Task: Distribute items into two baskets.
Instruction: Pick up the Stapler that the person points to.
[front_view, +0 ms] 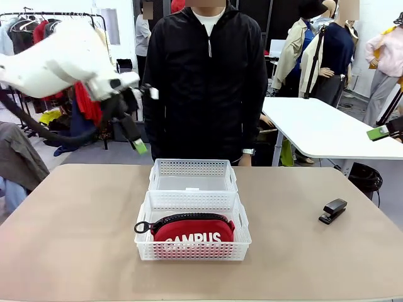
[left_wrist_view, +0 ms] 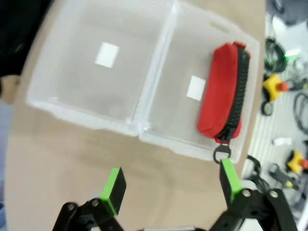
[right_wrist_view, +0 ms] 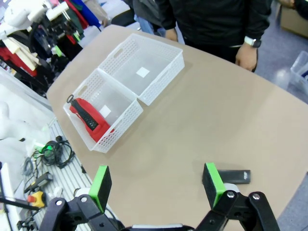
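Two white lattice baskets stand end to end at the table's middle. The far basket (front_view: pixel 192 167) (left_wrist_view: pixel 77 62) (right_wrist_view: pixel 156 57) holds no item. In the near basket (front_view: pixel 189 250) (left_wrist_view: pixel 180 115) (right_wrist_view: pixel 120 103) lies the red "CAMPUS" pouch (front_view: pixel 192 230) (left_wrist_view: pixel 224 91) (right_wrist_view: pixel 87 114). A small black stapler (front_view: pixel 332 210) (right_wrist_view: pixel 238 176) rests on the table to the right. My left gripper (front_view: pixel 146 121) (left_wrist_view: pixel 172 183) hangs open high above the table, left of the baskets, holding nothing. My right gripper (right_wrist_view: pixel 156 185) (front_view: pixel 380 133) is open and raised above the stapler.
A person in a black jacket (front_view: pixel 208 75) stands at the far edge behind the baskets, one hand (right_wrist_view: pixel 244 57) hanging by the table edge. A white table (front_view: pixel 321 129) stands back right. Bare tabletop (front_view: pixel 75 226) stretches left and right of the baskets.
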Motion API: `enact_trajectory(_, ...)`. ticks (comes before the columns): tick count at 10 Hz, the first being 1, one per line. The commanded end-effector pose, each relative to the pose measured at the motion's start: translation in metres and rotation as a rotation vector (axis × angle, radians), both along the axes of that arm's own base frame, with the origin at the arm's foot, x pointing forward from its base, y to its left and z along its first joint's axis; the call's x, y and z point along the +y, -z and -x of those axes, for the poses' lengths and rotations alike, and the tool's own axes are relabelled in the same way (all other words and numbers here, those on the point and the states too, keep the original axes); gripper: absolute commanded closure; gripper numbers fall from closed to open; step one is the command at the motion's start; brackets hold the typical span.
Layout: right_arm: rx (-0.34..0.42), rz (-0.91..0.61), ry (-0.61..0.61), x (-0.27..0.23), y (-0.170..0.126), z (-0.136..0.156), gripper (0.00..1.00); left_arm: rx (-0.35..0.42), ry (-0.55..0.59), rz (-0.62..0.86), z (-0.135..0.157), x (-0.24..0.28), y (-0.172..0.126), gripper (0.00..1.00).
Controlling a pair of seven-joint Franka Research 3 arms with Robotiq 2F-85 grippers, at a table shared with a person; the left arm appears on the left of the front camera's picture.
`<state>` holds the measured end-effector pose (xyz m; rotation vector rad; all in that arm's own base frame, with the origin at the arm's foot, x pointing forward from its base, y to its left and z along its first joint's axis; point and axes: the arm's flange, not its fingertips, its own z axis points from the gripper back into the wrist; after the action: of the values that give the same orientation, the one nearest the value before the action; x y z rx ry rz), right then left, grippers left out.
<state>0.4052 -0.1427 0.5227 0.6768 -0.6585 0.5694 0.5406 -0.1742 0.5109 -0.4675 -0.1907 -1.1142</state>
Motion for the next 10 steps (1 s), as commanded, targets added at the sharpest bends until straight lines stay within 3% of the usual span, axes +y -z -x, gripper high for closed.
enact_trajectory(1, -0.01, -0.004, -0.002, 0.001, -0.002, -0.001, 0.0, -0.068, -0.088, 0.096, 0.039, 0.045, -0.012, 0.0)
enact_trajectory(5, -0.01, -0.004, -0.002, 0.001, -0.002, -0.001, 0.0, -0.136, -0.319, 0.221, 0.082, 0.144, -0.017, 0.0)
enact_trajectory(7, -0.01, -0.004, -0.002, 0.001, -0.002, -0.001, 0.0, -0.229, -0.417, 0.35, 0.096, 0.196, -0.015, 0.0)
enact_trajectory(10, -0.01, -0.004, -0.002, 0.001, -0.002, -0.001, 0.0, -0.248, -0.522, 0.477, 0.109, 0.253, -0.001, 0.0)
